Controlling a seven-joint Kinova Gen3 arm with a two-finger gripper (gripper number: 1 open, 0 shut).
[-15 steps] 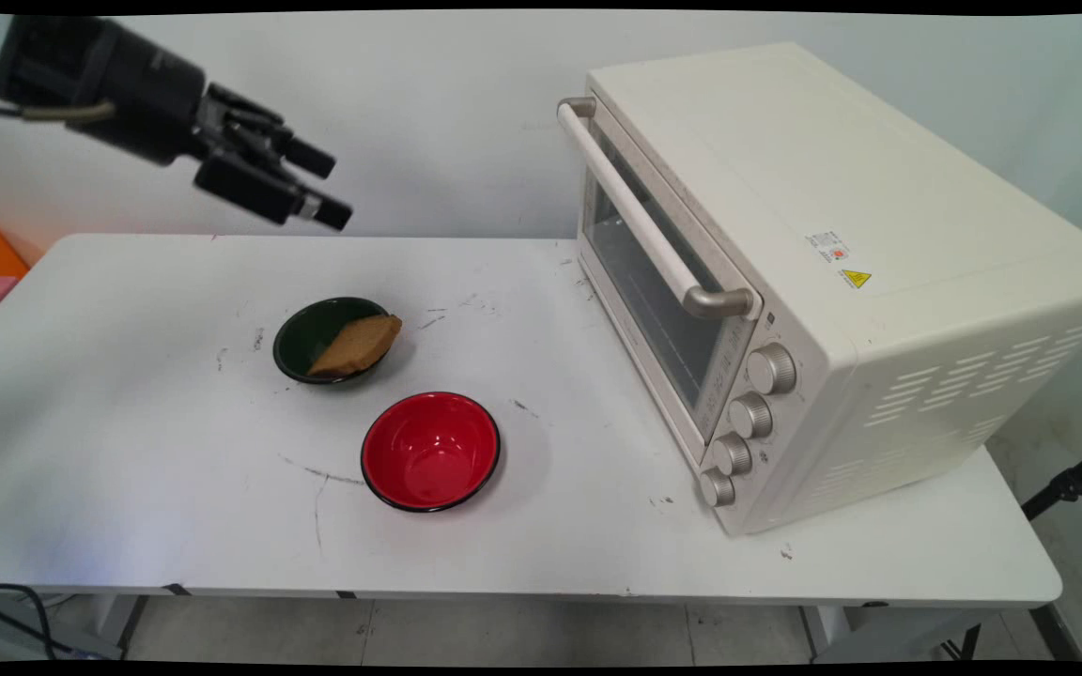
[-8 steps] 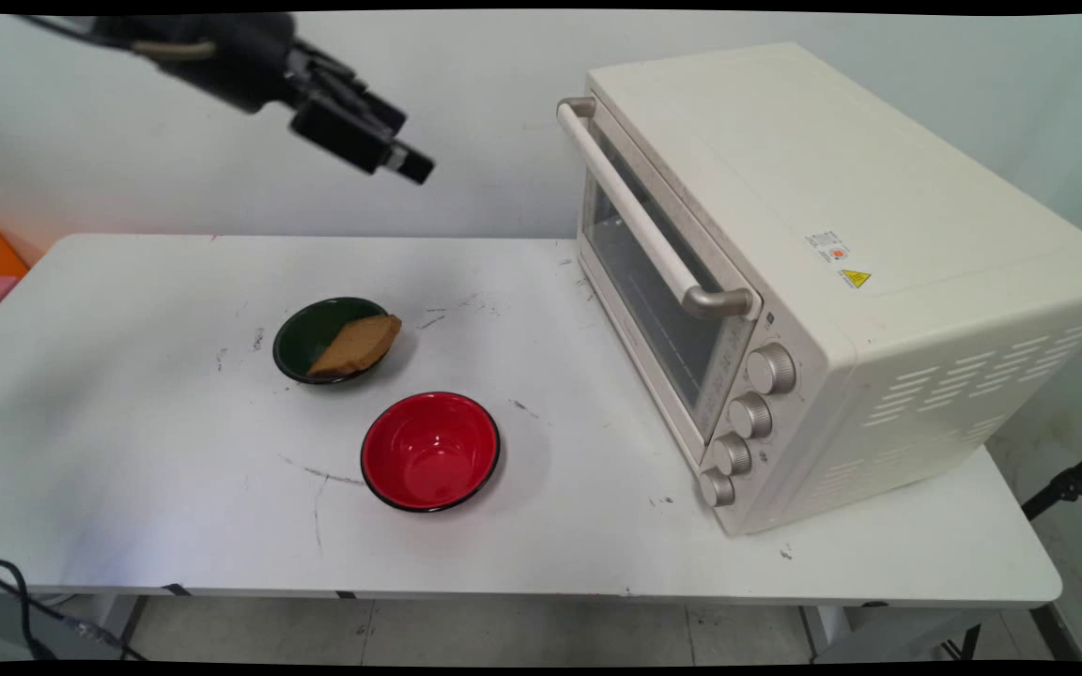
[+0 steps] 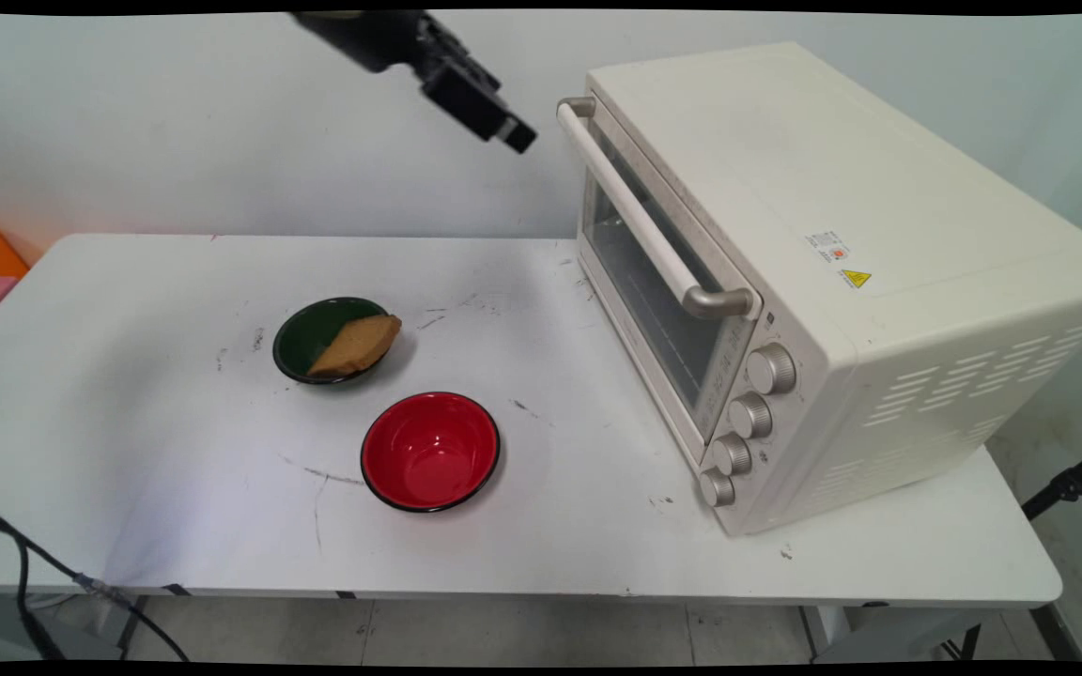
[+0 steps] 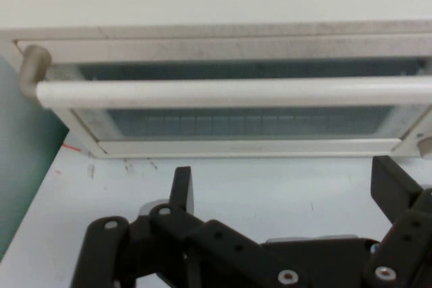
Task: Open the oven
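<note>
Hovering high above the table [image 3: 128, 451], the gripper [image 3: 515, 137] points toward the far end of the oven handle [image 3: 640, 221] and sits near it, not touching. The jaws stand wide apart with nothing between them; the hand view shows both fingers [image 4: 181, 190] spread below the handle [image 4: 229, 91]. The oven [image 3: 842, 282] stands on the table's right side, door shut. A green bowl [image 3: 308, 336] holding a slice of bread [image 3: 358, 344] sits left of centre. A red bowl [image 3: 430, 452] stands near it, apart.
</note>
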